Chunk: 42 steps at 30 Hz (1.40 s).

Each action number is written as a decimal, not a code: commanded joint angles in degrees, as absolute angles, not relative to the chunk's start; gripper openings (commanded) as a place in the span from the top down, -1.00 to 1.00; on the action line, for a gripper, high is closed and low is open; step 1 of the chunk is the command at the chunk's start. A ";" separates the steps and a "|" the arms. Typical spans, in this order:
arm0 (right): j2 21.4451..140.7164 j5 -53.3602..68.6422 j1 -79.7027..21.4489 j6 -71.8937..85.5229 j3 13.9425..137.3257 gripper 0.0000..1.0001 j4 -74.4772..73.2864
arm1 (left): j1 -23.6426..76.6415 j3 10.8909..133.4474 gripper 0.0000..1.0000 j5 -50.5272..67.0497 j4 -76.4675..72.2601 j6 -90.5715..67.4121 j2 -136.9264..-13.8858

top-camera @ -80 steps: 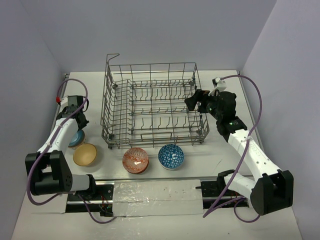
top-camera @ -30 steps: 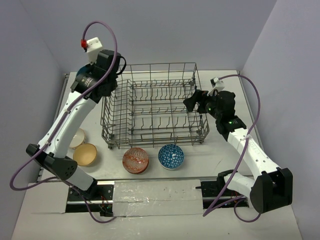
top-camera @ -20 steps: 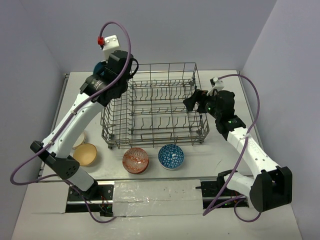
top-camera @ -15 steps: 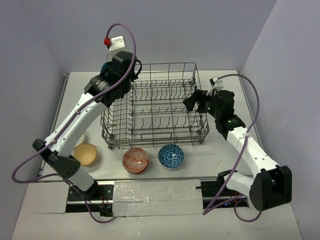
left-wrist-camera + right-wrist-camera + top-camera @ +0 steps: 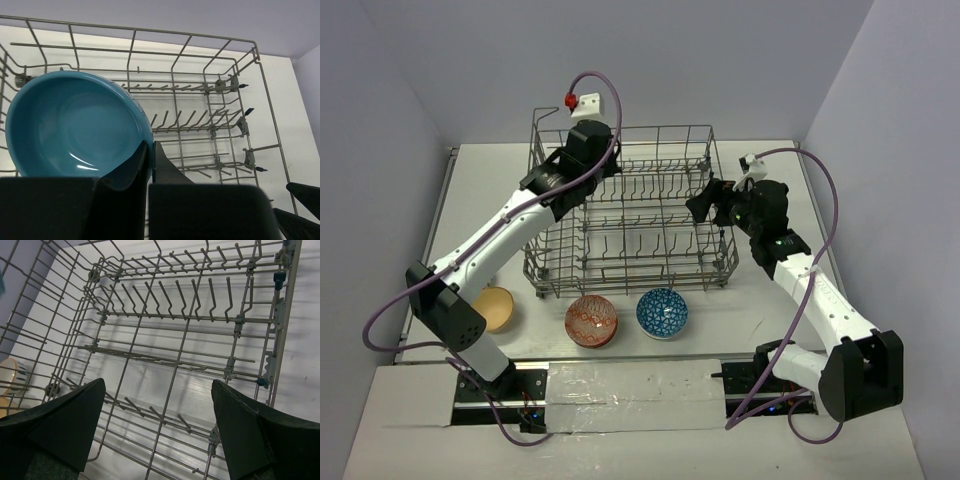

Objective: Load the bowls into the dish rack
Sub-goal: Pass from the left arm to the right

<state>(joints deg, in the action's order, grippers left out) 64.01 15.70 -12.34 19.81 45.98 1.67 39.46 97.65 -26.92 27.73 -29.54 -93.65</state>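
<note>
L gripper (image 5: 149,150) clamped on teal bowl (image 5: 75,130) rim, held over dish rack (image 5: 640,190) far-left corner. R gripper (image 5: 157,386) spread wide, empty, over rack's right side. Red bowl (image 5: 591,320), blue patterned bowl (image 5: 662,313), tan bowl (image 5: 492,308) on worktop (image 5: 730,320) in front of rack.

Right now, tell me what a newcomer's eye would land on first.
The left gripper pinches a teal bowl by its rim over the far-left part of the grey wire dish rack. The right gripper hangs wide open at the rack's right side; a red-patterned bowl and a blue-patterned bowl sit in front.
</note>
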 commanded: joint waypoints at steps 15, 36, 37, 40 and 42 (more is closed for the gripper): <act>62.22 27.77 -12.22 26.02 42.80 -0.69 16.52 | 39.64 87.70 1.00 -29.62 7.38 -43.49 -90.25; 54.32 17.50 -31.90 4.59 40.34 -0.51 16.79 | 36.14 104.05 1.00 -19.10 26.97 -52.39 -96.94; 53.97 16.71 -33.21 1.18 40.25 -0.51 16.79 | 35.51 104.32 1.00 -18.20 28.72 -52.21 -96.77; 53.61 13.10 -36.37 -4.99 40.07 -0.50 16.18 | 33.58 104.24 1.00 -15.21 30.93 -51.16 -96.42; 54.31 11.35 -38.14 -7.20 40.95 -0.50 13.82 | 32.79 104.59 1.00 -14.07 31.90 -50.37 -96.50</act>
<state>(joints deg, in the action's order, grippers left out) 54.17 15.59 -36.01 0.84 40.23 14.09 33.95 101.89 -18.20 28.73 -52.80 -97.34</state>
